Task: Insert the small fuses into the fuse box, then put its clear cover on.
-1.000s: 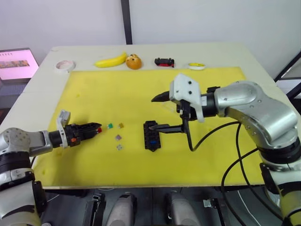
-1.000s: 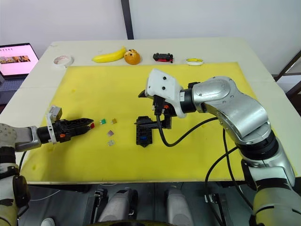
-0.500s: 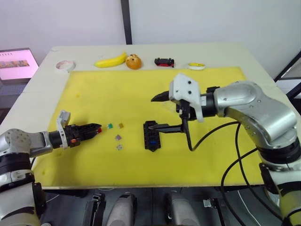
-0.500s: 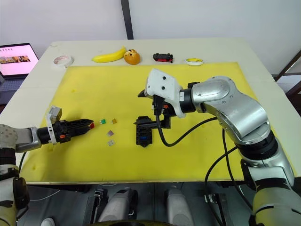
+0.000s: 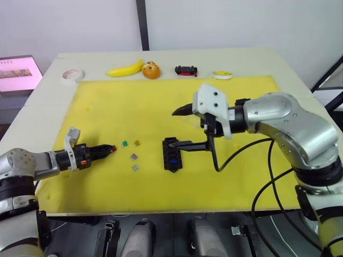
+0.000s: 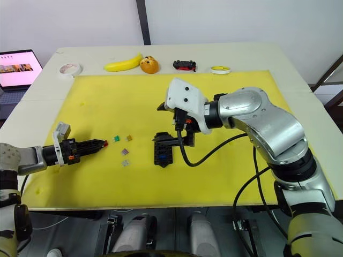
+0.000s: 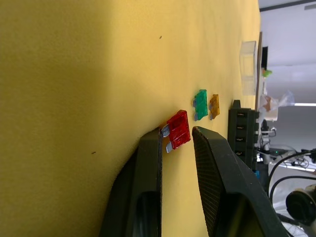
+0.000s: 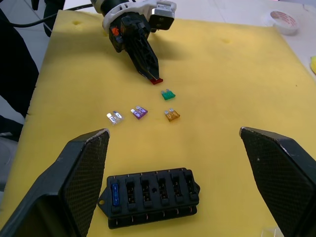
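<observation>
On the left of the yellow mat the left gripper lies low over the foam, its two black fingers closing around a red fuse but not yet gripping it, the fuse sitting at the fingertips close to the mat surface. Just beyond it to the right lie a green fuse and an amber fuse side by side, and a little nearer the front edge a purple fuse and a pale clear fuse, all loose on the mat and apart from each other. Further right, near the middle of the mat, the black fuse box lies flat with its slots facing up; a blue fuse is already seated in a slot at one end, and the other slots look empty. The right gripper hangs above the fuse box with its fingers spread wide, touching nothing. The clear cover lies on the mat beyond the fuse box, partly hidden behind the right arm in the head views. Along the far edge of the table, off the mat, sit a roll of tape, a banana, an orange-brown round thing, a black-and-red toy car and a small yellow-and-white disc
</observation>
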`<state>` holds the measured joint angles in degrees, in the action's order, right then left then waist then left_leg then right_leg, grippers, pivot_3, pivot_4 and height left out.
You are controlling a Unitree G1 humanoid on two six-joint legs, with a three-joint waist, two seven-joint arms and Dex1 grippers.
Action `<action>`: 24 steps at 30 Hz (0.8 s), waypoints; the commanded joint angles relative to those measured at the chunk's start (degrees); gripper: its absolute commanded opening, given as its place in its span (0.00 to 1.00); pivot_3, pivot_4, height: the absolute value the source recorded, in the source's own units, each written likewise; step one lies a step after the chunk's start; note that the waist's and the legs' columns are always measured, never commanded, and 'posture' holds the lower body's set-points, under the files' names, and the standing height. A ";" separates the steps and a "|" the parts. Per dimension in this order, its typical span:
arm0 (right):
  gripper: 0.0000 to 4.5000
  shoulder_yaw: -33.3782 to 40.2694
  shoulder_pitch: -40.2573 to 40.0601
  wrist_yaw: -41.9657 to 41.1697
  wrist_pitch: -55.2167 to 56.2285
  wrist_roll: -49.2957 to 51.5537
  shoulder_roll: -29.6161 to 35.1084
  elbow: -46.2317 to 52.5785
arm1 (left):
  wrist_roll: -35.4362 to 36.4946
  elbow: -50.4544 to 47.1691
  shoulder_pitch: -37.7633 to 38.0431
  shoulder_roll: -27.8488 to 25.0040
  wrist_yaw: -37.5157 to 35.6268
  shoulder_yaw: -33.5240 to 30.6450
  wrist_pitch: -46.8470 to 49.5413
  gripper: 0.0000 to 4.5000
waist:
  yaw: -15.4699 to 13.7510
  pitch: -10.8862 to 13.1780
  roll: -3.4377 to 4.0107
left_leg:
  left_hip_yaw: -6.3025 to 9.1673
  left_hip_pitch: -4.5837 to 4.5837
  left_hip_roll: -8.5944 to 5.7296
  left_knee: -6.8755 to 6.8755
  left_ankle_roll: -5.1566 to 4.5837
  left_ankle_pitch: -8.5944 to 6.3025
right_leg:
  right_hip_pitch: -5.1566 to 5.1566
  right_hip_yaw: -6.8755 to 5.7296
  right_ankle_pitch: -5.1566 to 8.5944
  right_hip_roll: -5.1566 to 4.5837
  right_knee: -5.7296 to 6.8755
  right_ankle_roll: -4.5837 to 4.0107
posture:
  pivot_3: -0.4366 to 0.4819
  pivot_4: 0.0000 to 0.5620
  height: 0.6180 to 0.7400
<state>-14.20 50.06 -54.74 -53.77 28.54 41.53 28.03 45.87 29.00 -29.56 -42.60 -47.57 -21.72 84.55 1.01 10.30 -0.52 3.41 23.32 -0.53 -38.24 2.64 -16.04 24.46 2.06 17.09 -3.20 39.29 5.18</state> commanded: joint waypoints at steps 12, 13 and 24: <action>1.00 0.84 1.28 0.66 -0.12 1.23 -0.14 2.62 | -1.87 -0.06 1.94 -0.64 -0.23 2.02 -0.75 0.01 | 0.04 -0.02 0.03 | 0.00 -0.02 0.02 0.02 0.00 0.00 | 0.00 0.00 0.00 0.01 0.00 0.00 | 0.48 0.27 1.00; 1.00 0.84 1.27 0.68 -0.13 1.27 -0.11 2.64 | -1.89 -0.10 1.96 -0.64 -0.24 2.03 -0.86 0.01 | 0.04 -0.02 0.03 | 0.00 -0.02 0.02 0.02 0.00 0.00 | 0.00 0.00 0.00 0.01 0.00 0.00 | 0.48 0.27 1.00; 1.00 0.75 1.09 0.46 0.22 1.20 0.07 2.59 | -1.69 -0.41 2.50 -0.77 -0.34 1.05 -2.07 0.01 | 0.06 -0.02 0.03 | 0.00 -0.02 0.02 0.02 0.00 0.00 | 0.00 0.00 0.00 0.01 0.00 0.00 | 0.48 0.27 1.00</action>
<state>-14.20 50.06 -54.34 -54.25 29.55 41.53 28.94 45.66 28.02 -28.66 -42.77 -48.63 -21.07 82.82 1.07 10.28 -0.49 3.41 23.30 -0.51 -38.22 2.64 -16.04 24.46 2.06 17.09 -3.19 39.29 5.18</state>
